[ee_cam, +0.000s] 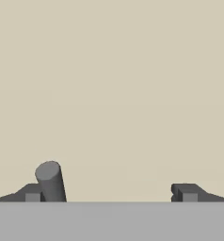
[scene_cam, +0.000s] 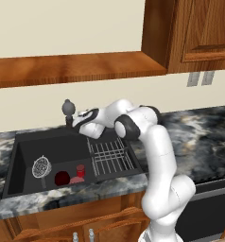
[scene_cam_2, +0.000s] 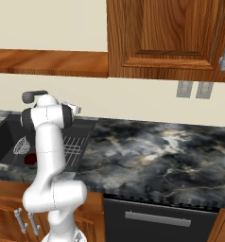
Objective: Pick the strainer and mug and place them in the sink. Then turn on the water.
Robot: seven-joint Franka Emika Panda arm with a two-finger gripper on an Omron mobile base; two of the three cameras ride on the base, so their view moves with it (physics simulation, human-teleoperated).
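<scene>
We see the dark marbled counter (scene_cam: 199, 137) running under the wooden wall cabinets (scene_cam_2: 171, 38), with the black sink (scene_cam: 20, 160) recessed into it at our nine o'clock in the left base view. Its ribbed wire rack (scene_cam: 109, 158) fills the basin's right-hand part, at about three o'clock from the open well. The white arm (scene_cam: 157, 156) bends over the rack toward the back of the basin, where the dark faucet (scene_cam: 67, 109) stands at twelve o'clock. The gripper (scene_cam: 78, 124) sits just beside the faucet's base; in the hand view we find its jaws spread wide against the plain beige wall, and a grey cylinder (ee_cam: 50, 181) stands just beside the left fingertip (ee_cam: 31, 193). We cannot tell whether it touches.

Inside the well, the strainer (scene_cam: 41, 167) leans at the left. The mug (scene_cam: 62, 177) lies at its four o'clock, near the front wall. A brighter red small thing (scene_cam: 80, 171) stands just right of the mug, at its two o'clock.
</scene>
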